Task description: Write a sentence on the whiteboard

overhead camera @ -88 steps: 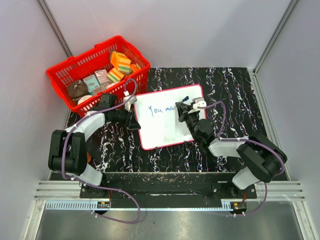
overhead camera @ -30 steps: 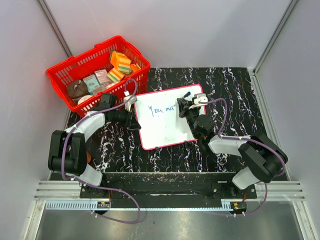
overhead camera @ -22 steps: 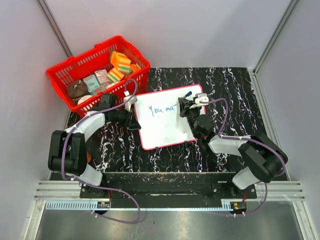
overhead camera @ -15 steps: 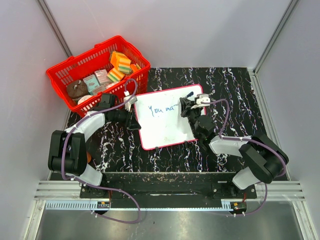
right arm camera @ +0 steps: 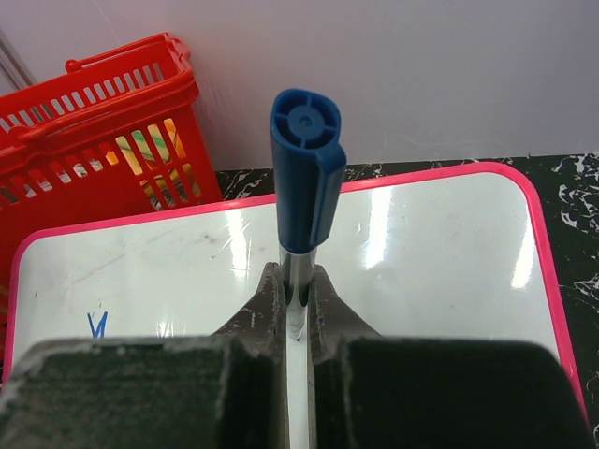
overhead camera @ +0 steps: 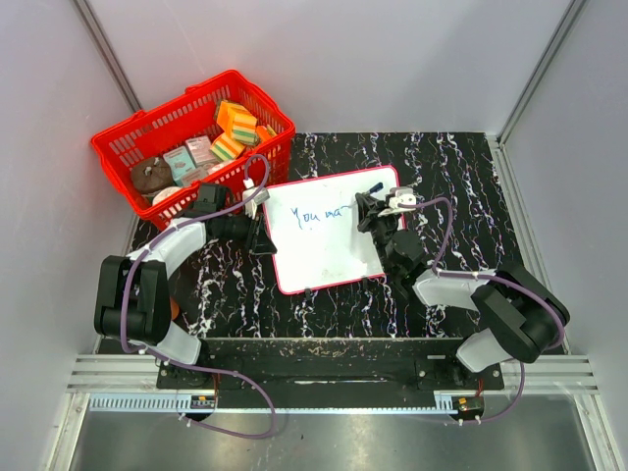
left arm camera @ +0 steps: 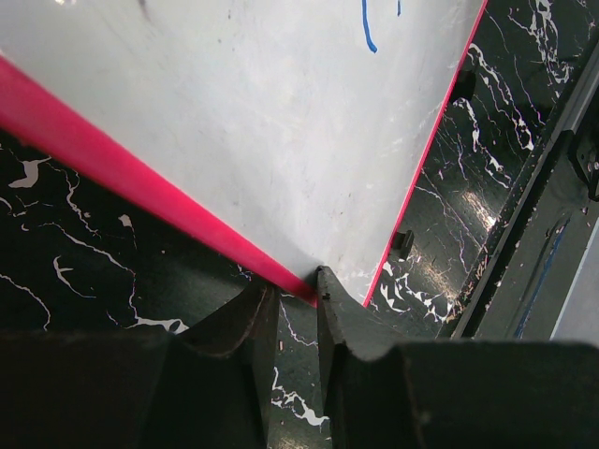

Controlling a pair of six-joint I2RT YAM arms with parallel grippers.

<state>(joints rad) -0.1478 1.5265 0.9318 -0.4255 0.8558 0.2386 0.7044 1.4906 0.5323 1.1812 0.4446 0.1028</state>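
Currently right end effector grips blue marker over whiteboard; left end effector pinches its edge.

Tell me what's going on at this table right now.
The robot is partway through writing on the whiteboard. The left gripper is pinched on the board's red frame at its left edge, apparently steadying it. The right gripper holds a marker with a blue cap, upright over the board's right side. The sentence is unfinished: the blue writing reads about "You ma". A red basket of sponges and small items sits beyond the board's left corner, not involved.
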